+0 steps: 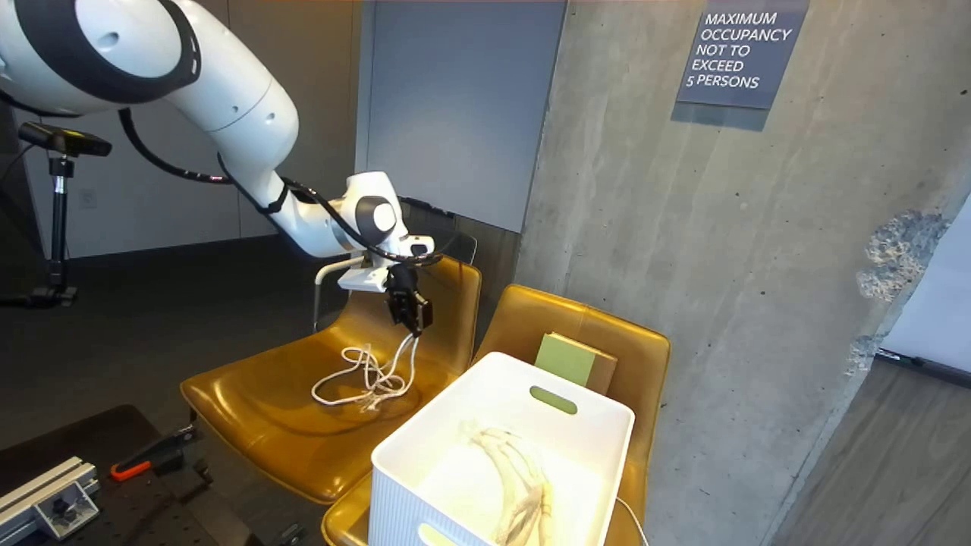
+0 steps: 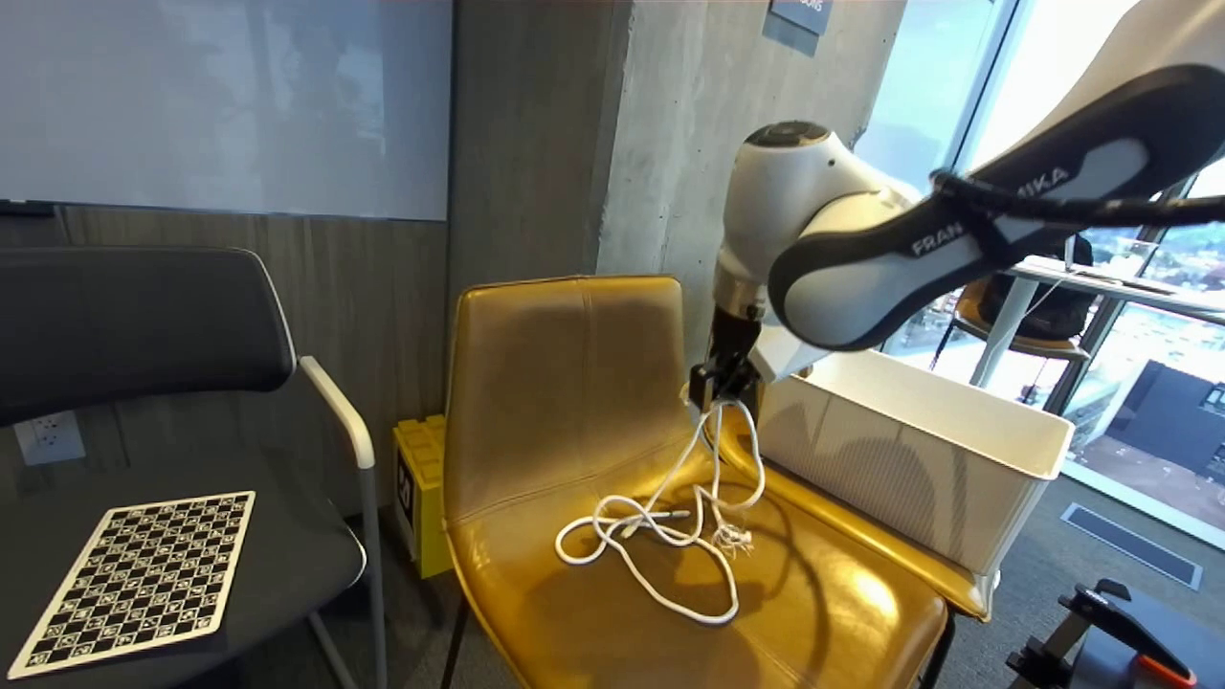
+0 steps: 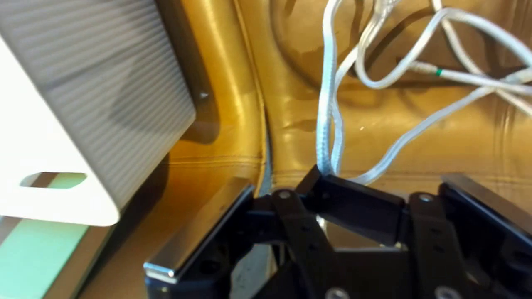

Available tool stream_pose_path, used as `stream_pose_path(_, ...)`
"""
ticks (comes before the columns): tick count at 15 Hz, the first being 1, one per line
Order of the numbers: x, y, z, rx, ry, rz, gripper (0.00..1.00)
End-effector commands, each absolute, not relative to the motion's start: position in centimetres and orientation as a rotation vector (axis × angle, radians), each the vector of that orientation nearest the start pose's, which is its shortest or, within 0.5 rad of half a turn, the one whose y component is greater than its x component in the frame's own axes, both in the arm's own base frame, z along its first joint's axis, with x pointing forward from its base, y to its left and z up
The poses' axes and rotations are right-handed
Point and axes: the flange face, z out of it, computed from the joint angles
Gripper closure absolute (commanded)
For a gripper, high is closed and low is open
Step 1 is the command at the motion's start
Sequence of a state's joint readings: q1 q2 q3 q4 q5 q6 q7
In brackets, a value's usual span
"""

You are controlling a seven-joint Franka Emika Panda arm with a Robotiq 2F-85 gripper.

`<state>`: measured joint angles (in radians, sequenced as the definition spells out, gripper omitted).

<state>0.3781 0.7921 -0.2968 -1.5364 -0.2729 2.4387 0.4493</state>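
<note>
White rope [image 3: 377, 84] hangs from the end effector [image 2: 724, 388] onto a chair [image 2: 555, 402].

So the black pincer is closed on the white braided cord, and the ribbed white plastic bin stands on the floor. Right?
The bin's place is wrong: the ribbed white plastic bin stands on a tan leather-look chair, as an exterior view shows. The black pincer is closed on the white braided cord.

Wrist view close above rope [image 3: 324, 116], shared by exterior views
</note>
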Motion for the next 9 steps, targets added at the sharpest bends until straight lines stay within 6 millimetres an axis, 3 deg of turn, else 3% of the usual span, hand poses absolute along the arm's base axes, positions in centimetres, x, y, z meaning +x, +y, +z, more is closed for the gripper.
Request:
stream_pose_path(1, 72.2, 3.4, 29.5, -3.423, 0.302, -0.406, 1.00)
stream_pose_path(5, 72.6, -4.2, 36.9, -3.375, 0.535, -0.471, 1.00)
stream_pose_path(9, 72.2, -9.7, 41.8, -3.333, 0.704, -0.537, 1.00)
